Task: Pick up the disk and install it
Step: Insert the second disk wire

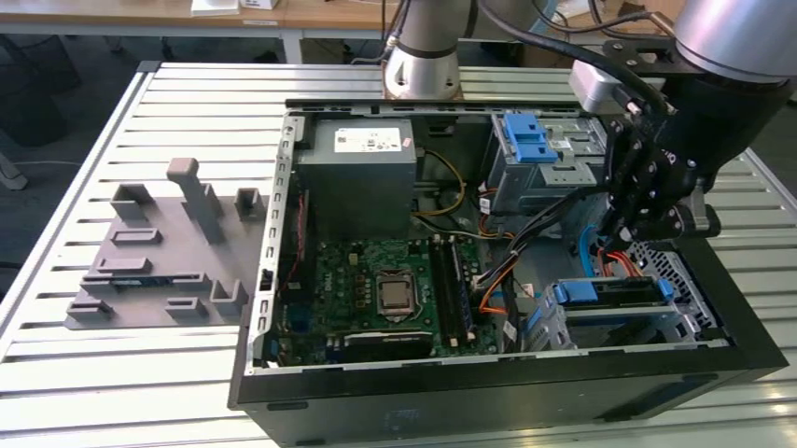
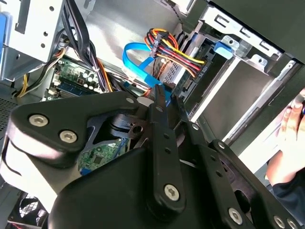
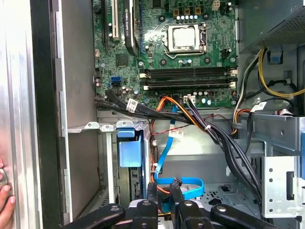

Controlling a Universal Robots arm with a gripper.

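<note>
The disk (image 1: 609, 295) stands on edge in the drive cage at the case's front corner on the exterior view's right, with blue rails along its top and ends. In the first wrist view its blue rail end (image 3: 129, 152) shows inside the cage. My black gripper (image 1: 632, 217) hangs over the case a little above and behind the disk, not touching it. In both wrist views its fingers (image 2: 161, 101) stand close together with nothing held; a blue flat cable (image 3: 183, 187) lies just beyond the fingertips (image 3: 152, 190).
The open computer case (image 1: 268, 280) lies on a slatted metal table (image 1: 187, 93). A blue latch piece (image 1: 529, 140) tops the upper bay. A grey fixture (image 1: 162, 266) sits to the exterior view's left. Cable bundles (image 3: 205, 126) cross the interior. A person's hand (image 2: 291, 125) is by the case.
</note>
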